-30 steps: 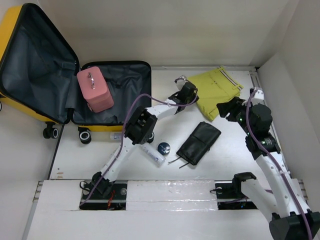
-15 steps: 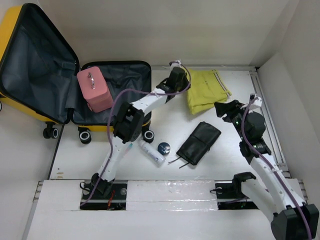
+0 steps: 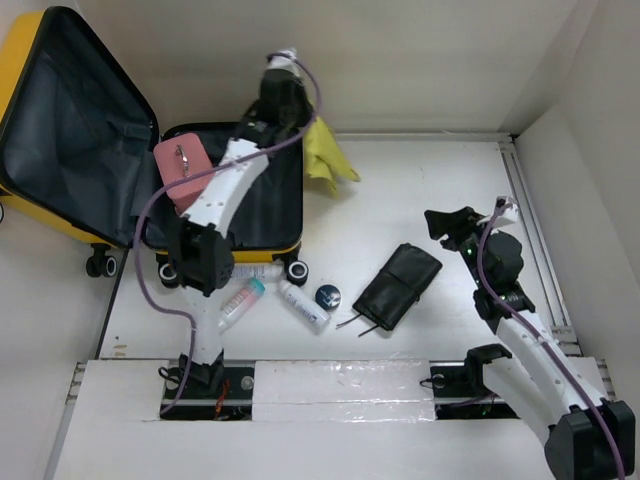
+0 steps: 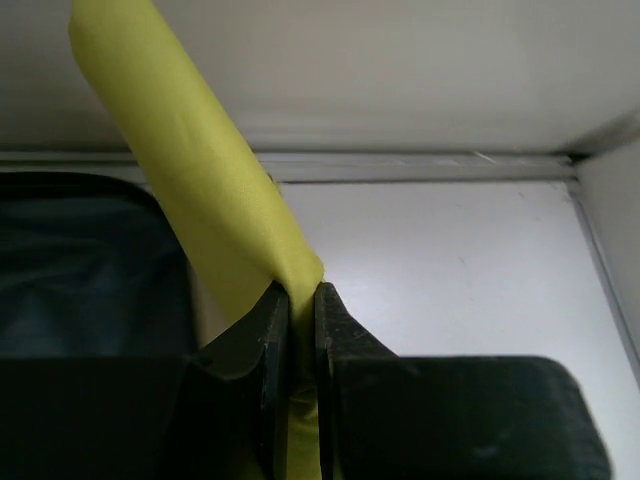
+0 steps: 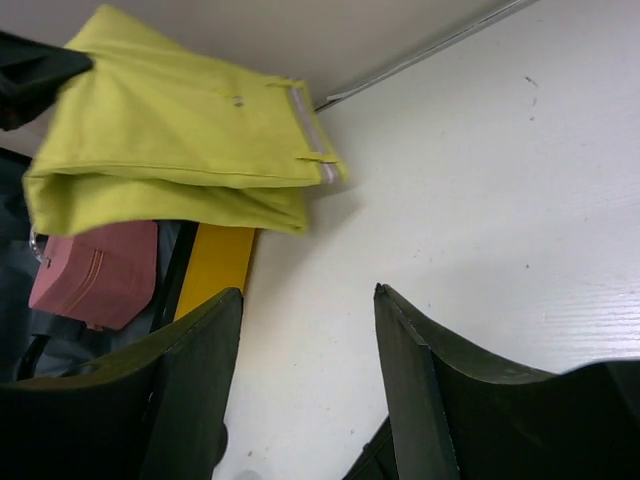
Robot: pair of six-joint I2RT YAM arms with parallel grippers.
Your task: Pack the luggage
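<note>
The yellow suitcase [image 3: 20,60] lies open at the far left, dark lining up, with a pink case [image 3: 188,180] in its right half. My left gripper [image 3: 290,100] is raised over the suitcase's far right corner and is shut on a folded yellow-green garment [image 3: 325,160], which hangs down beside the rim. The wrist view shows the cloth [image 4: 200,190] pinched between the fingers [image 4: 300,300]. My right gripper [image 3: 440,222] is open and empty above the table; its wrist view shows the garment [image 5: 190,140] and the suitcase's yellow edge [image 5: 220,265].
A black folded pouch [image 3: 398,285] lies mid-table. A white tube [image 3: 305,307], a small dark round jar [image 3: 328,297] and a bottle with a teal cap [image 3: 240,303] lie near the suitcase wheels [image 3: 170,272]. White walls close in at the back and right.
My left gripper has lifted the yellow-green garment off the table and carried it left and back to the suitcase's far corner. My right gripper has drawn back a little toward the near side.
</note>
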